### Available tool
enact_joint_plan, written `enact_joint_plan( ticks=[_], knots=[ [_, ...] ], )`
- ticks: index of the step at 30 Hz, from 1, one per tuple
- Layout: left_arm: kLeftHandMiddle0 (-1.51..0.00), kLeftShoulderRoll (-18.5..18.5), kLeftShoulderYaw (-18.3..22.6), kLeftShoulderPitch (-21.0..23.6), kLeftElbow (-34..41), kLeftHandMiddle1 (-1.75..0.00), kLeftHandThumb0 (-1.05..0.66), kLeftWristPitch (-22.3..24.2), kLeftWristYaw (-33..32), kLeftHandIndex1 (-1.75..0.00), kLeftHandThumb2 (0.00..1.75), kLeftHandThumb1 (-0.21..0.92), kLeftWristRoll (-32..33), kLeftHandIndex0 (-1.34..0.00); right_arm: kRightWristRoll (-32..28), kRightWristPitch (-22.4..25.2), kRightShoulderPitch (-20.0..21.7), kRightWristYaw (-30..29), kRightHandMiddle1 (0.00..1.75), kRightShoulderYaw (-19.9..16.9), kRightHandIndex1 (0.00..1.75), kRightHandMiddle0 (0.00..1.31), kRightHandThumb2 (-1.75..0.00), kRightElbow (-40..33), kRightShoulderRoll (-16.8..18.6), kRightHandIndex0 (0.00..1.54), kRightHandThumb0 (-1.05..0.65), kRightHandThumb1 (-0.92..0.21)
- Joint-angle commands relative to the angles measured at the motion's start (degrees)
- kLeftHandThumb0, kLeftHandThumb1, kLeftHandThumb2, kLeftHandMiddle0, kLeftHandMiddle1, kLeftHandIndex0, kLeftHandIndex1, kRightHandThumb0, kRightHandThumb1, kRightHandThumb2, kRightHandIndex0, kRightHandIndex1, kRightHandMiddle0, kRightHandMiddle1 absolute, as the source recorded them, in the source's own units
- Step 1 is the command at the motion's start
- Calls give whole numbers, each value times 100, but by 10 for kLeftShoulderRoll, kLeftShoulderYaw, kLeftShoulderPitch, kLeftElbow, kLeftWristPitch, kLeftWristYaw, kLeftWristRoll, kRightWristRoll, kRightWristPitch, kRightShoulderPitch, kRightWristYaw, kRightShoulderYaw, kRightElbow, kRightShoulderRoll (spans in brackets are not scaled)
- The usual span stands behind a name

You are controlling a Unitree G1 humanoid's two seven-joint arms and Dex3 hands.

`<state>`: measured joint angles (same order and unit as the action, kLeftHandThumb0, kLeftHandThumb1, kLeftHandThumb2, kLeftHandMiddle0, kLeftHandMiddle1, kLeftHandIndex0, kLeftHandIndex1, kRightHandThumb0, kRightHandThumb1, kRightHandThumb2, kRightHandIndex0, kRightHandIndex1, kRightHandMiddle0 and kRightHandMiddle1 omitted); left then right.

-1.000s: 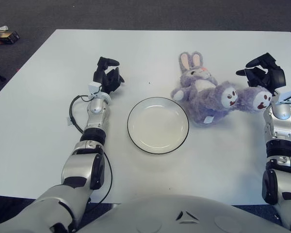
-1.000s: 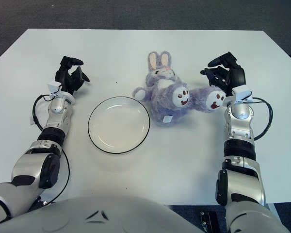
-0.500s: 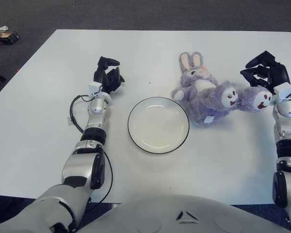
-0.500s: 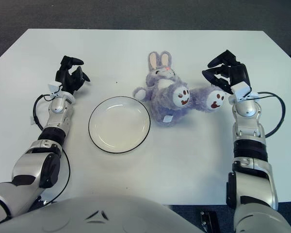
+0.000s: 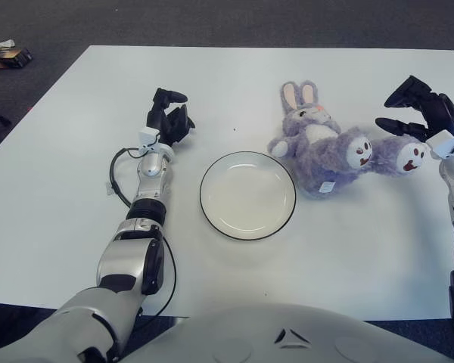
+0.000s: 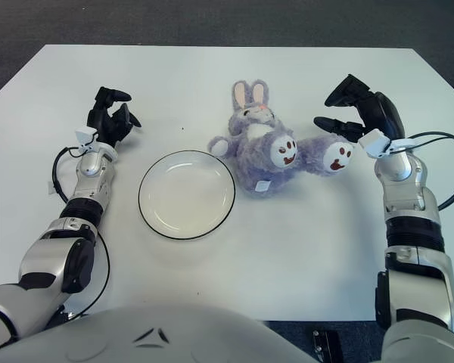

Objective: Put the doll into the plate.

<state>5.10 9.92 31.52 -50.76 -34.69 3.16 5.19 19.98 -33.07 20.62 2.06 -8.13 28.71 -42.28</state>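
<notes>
A purple plush rabbit doll (image 5: 325, 147) lies on its back on the white table, ears pointing away from me, both feet turned to the right. Left of it sits an empty white plate (image 5: 247, 194) with a dark rim. My right hand (image 6: 357, 113) is just right of the doll's right foot (image 6: 335, 156), fingers spread and holding nothing, one finger reaching toward that foot. My left hand (image 5: 167, 115) shows left of the plate, beyond its far edge, with its fingers curled and holding nothing.
The white table (image 5: 76, 189) reaches across the whole view, with dark carpet beyond its far edge. A small object (image 5: 6, 54) lies on the floor at the far left. A black cable (image 6: 439, 166) loops beside my right forearm.
My right hand has turned and its fingers have spread, staying beside the doll's right foot. The doll, the plate and my left hand have not moved.
</notes>
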Motion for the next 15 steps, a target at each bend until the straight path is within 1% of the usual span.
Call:
enact_joint_plan(
  ticks=[1,4,6,10,15],
  knots=[
    [-81,-15,-4,-41,-28,-175,-36,-7,-6,-175,67,80,-7,-28,13,-17,-5,-10,68,7,14,31,-14,-4,-14,57,-36,-92],
    [-81,-16,-4,-41,-28,-175,-36,-7,-7,-175,67,80,-7,-28,41,-67,0,-43,64,17,14,32,-12,14,-26,60,-36,-92],
    [-81,-15,-4,-40,-30,-175,-36,-7,-7,-175,67,80,-7,-28,48,-82,4,-56,62,21,15,32,-11,23,-28,62,-37,-92],
    [-81,-15,-4,-39,-31,-175,-36,-7,-7,-175,67,80,-7,-28,84,-130,21,-113,62,30,16,34,-9,56,-31,63,-36,-92],
    [-81,-15,-4,-39,-32,-175,-36,-7,-6,-175,67,80,-7,-28,126,-159,47,-163,56,51,19,39,-7,93,-40,63,-36,-92]
  ],
)
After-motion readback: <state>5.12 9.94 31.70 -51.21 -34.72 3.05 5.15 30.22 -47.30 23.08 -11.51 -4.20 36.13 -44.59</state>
